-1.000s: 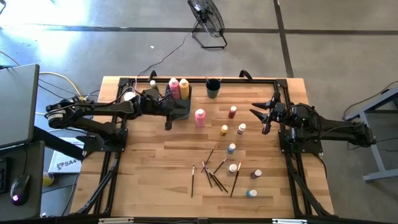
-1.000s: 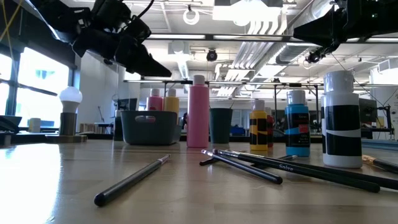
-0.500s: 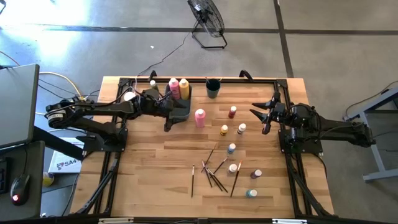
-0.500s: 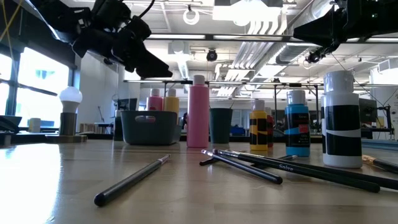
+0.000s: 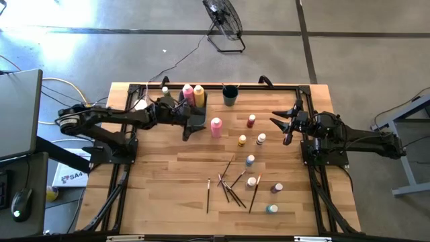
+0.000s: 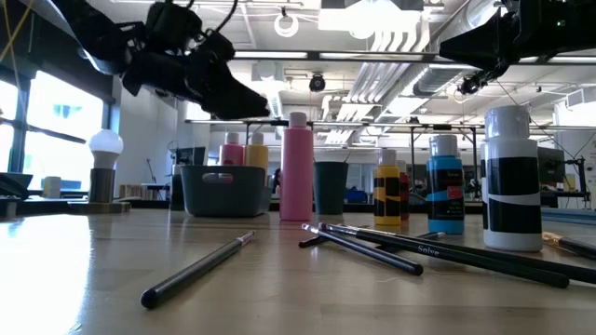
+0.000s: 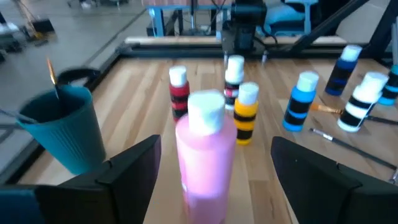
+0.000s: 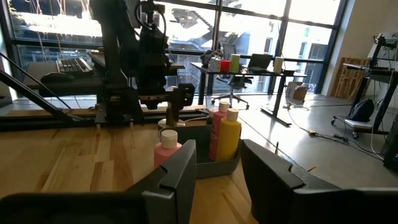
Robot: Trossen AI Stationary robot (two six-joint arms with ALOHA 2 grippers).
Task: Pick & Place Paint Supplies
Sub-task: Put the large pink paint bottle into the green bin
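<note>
A tall pink squeeze bottle [image 5: 216, 126] stands upright on its base on the wooden table. My left gripper [image 5: 199, 126] hovers open just to its left, above table height. In the left wrist view the bottle [image 7: 205, 155] stands ahead between the two fingers, untouched. A pink [image 5: 187, 92] and a yellow bottle [image 5: 199, 95] stand in a grey bin [image 5: 195, 115]. Small white-capped paint bottles [image 5: 251, 120] stand mid-table, and thin brushes [image 5: 232, 185] lie toward the near edge. My right gripper [image 5: 282, 124] waits open at the right.
A teal cup [image 5: 230, 95] holding a brush stands near the far edge, right of the bin. A white knob on a tan base [image 6: 105, 158] stands at the far left. Bare wood lies in front of the bin [image 5: 161, 161].
My left gripper has moved a little toward the table's right, closer to the standing pink bottle. The bottles and brushes have kept their places.
</note>
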